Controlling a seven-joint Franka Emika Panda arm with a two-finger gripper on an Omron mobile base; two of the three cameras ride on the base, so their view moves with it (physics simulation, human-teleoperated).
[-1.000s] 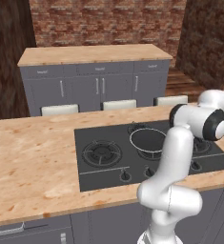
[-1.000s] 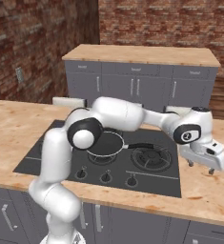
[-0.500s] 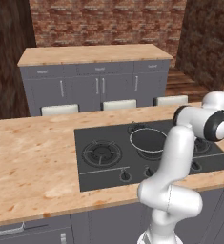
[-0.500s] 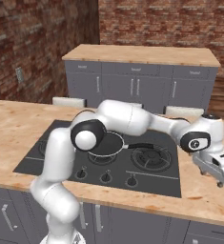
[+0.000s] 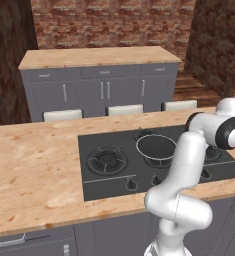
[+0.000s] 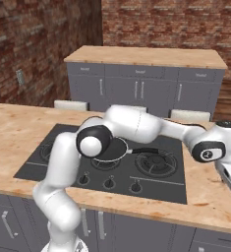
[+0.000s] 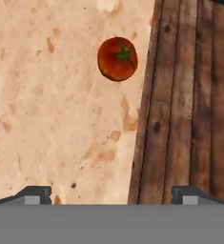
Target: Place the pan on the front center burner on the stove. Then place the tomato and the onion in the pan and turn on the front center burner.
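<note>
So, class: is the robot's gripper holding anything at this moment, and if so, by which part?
Nothing is held. The gripper is open, above the counter, and the tomato lies apart, ahead of its fingertips.

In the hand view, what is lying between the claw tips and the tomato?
Nothing lies there: in the hand view only bare wooden countertop stretches between the open claw and the tomato, which sits near the counter's edge.

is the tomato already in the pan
No, the tomato lies on the wooden counter near its edge, and the pan sits empty.

Counter [image 7: 46, 119] w/ tomato [image 7: 117, 59].
</note>
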